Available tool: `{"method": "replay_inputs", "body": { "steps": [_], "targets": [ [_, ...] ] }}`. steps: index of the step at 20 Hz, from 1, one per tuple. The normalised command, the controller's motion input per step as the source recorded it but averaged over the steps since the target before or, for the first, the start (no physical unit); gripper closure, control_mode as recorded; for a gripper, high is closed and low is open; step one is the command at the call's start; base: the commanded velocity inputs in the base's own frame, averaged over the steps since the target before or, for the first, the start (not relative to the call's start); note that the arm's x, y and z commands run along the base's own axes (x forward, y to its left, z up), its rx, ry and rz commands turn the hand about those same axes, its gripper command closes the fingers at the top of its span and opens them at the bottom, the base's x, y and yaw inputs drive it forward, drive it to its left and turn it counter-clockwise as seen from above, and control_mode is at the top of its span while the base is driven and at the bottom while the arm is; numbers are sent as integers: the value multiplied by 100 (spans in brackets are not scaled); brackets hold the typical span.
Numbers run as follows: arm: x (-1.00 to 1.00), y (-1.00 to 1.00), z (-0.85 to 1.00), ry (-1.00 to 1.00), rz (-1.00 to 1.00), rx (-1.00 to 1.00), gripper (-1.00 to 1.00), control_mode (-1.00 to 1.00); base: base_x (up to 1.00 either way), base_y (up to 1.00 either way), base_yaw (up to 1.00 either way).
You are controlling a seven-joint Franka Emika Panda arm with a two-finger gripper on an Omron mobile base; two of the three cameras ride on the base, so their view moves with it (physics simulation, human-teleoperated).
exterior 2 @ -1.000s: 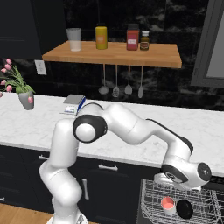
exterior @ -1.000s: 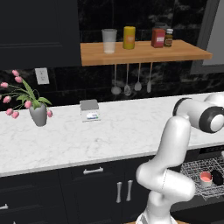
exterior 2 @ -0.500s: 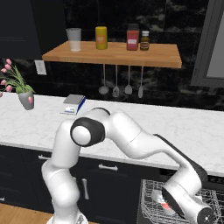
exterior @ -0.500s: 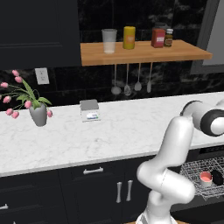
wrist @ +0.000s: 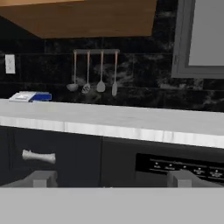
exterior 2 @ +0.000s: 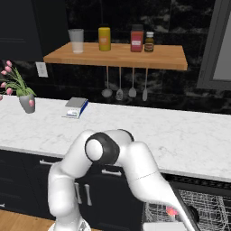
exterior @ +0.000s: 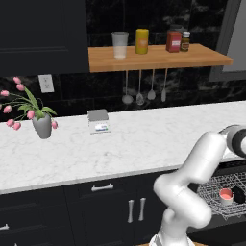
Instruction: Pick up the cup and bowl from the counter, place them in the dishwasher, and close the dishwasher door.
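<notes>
With cup [exterior: 225, 195] and bowl [exterior: 239, 193] already in the rack [exterior: 216, 190] below the desk's [exterior: 144, 139] right end, the empty, spread tool [wrist: 109, 178] should push the stiff, heavy dishwasher door's top edge.

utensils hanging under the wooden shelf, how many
4: silver ladle at the left end, then slotted spoon, spoon and spatula at the right end, all against the dark wall; none look hidden.

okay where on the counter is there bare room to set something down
Bare marble runs from the small scale rightward along the counter to its right end, and between the scale and the flower vase. It is crowded only around the vase at the left.
</notes>
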Motion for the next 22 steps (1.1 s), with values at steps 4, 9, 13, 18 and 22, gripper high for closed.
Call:
{"method": "replay_inputs", "body": {
  "steps": [4,9,13,18,22],
  "targets": [
    [-96,31,1,-43,2,-1,-100,-100,0,0,0],
    [-41,27,-5,-9,4,0,-100,-100,0,0,0],
    [-7,8,-37,0,6,0,-100,-100,0,0,0],
    [-32,0,-60,-1,2,0,-100,-100,0,0,0],
    [-44,-18,-36,-15,-2,0,-100,-100,0,0,0]
  ]
}}
